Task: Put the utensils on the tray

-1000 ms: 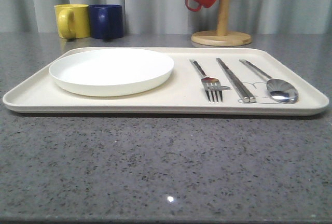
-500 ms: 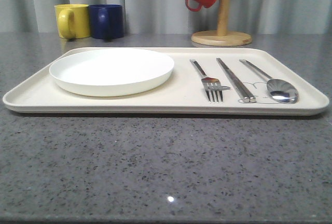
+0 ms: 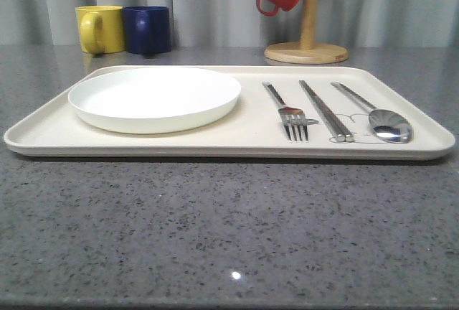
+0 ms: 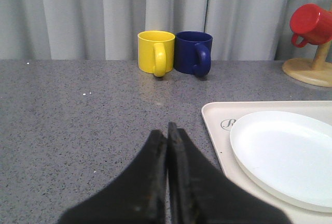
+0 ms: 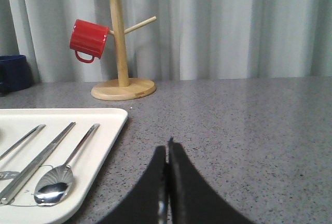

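**A:** So where's everything sitting? Looks pretty much done to me.

**B:** Same read here. On the tray [image 3: 43, 138] the plate [image 3: 154, 97] takes up the left half, and on the right half there's the fork [image 3: 288, 114], then the chopsticks [image 3: 326, 113], then the spoon [image 3: 374, 115] — side by side, apart from each other, nothing hanging over the rim. All three have their long axes running roughly front to back, handles pointing away toward the mug tree [image 3: 307, 44], with the tines and the spoon's bowl at the near end.

**A:** And the arms?

**B:** Both off the tray. The left gripper [image 4: 167, 133] has its fingers pressed together with nothing between them, over bare counter just off the tray's left edge, plate corner nearby. The right gripper [image 5: 167, 149] is closed up and empty too, over the counter just off the tray's right edge.

**A:** If anything needed a nudge, who'd take it?

**B:** Right arm, easy — in its wrist view the spoon [image 5: 61, 177] is the nearest piece, just across the rim toward the robot's left, with the chopsticks [image 5: 37, 164] next in. The left arm would have to reach across the plate. Handles lie along the reach direction, so I'd guess a grab across the handle. Honestly, nothing looks left to place.

**A:** The yellow mug [image 3: 100, 29] and blue mug [image 3: 147, 29]?

**B:** Back of the counter, well clear. Not part of it.
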{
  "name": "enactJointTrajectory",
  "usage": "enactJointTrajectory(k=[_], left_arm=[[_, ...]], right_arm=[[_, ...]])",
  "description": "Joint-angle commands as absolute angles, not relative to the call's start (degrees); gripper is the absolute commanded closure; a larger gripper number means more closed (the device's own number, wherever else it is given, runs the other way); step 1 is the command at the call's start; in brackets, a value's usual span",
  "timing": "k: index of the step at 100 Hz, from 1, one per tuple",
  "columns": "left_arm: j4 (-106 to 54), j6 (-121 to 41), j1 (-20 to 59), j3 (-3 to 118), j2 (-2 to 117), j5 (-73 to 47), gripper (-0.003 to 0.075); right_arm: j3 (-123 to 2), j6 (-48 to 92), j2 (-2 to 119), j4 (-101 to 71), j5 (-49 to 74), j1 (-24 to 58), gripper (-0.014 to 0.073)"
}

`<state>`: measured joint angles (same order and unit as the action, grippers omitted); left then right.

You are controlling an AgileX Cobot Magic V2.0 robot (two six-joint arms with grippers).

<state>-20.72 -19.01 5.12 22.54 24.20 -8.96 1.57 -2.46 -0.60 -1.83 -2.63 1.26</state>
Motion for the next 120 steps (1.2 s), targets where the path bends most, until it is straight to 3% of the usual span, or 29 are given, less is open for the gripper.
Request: enactJointTrajectory(k=[1,24,46,120], left_arm=[[-21.38,-19.11,4.94,24.17,24.63,-4.41,0.0738],[-20.81,-19.11,4.94,24.17,24.28,-2.91,0.0738],[0.46,0.00,4.94,22.62,20.19,-2.91,0.0738],[4.85,1.11,4.84,0.50,-2.28,-2.57,0.0738]], right_arm=[[0.56,-1.80,-1.80,-1.82,-7.65,0.96,0.0662],[0.56,-1.80,-1.80,-1.82,-7.65,0.96,0.0662],[0.56,-1.80,-1.80,-1.82,-7.60,0.96,0.0662],[0.56,-1.80,-1.80,-1.82,-7.60,0.96,0.0662]])
